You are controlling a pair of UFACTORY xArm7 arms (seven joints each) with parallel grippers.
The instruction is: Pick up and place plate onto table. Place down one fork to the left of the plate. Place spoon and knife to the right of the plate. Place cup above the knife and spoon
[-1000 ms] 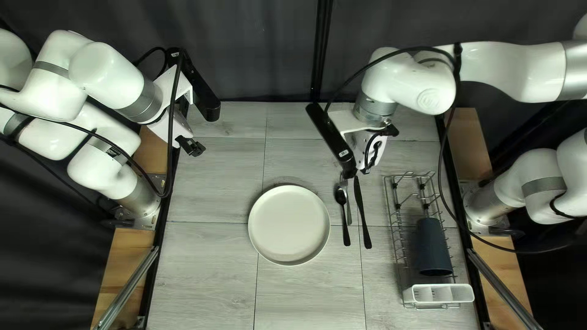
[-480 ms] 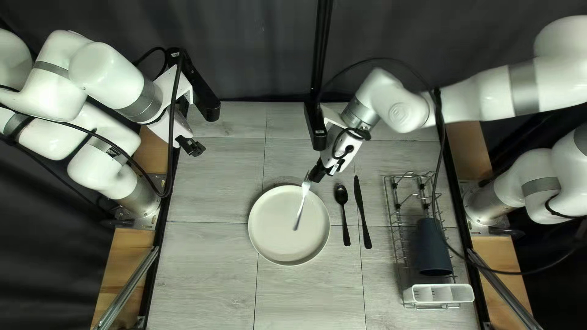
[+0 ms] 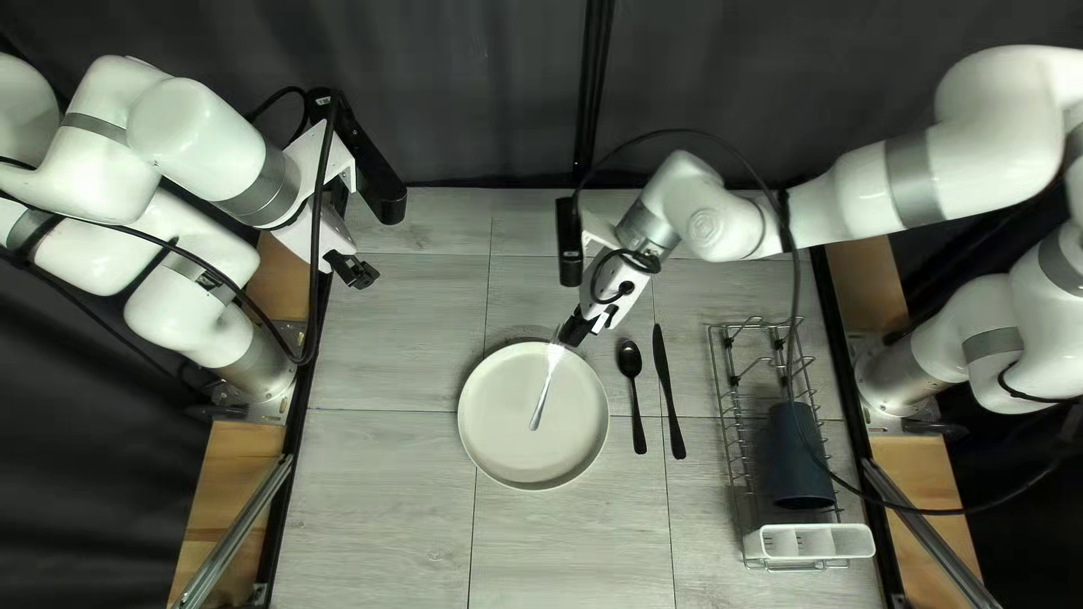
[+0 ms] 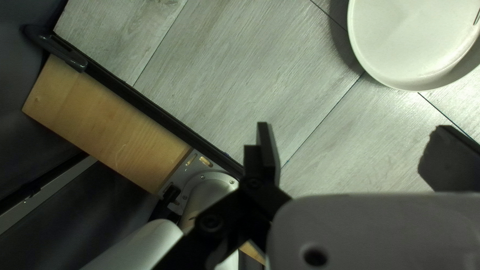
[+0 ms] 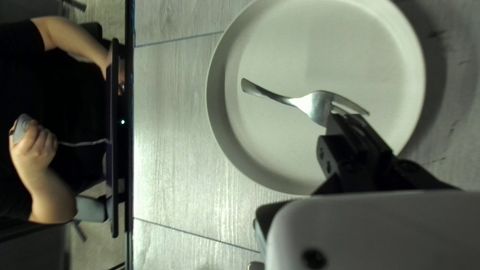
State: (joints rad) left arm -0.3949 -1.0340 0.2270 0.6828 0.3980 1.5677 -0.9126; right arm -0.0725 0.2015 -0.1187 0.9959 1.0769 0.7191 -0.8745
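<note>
A white plate [image 3: 495, 440] lies at the table's middle. Right of it lie a black spoon [image 3: 631, 397] and a black knife [image 3: 667, 397], side by side. My right gripper [image 3: 574, 331] hovers over the plate's far rim, shut on the tine end of a silver fork [image 3: 543, 392] whose handle slants down over the plate. In the right wrist view the fork [image 5: 296, 101] sticks out from the gripper [image 5: 337, 116] above the plate [image 5: 337, 45]. A dark cup [image 3: 797, 457] lies in the wire rack [image 3: 734, 372]. My left gripper [image 3: 360, 272] stands open at the far left, holding nothing [image 4: 356, 157].
A white cutlery holder [image 3: 816, 541] sits on the rack's near end. Wooden side boards [image 4: 97, 123] flank the table. A person's hand [image 5: 30, 138] shows beyond the table's edge in the right wrist view.
My right gripper lifted the fork from beside the spoon and carried it left, over the plate. The left arm has not moved.
</note>
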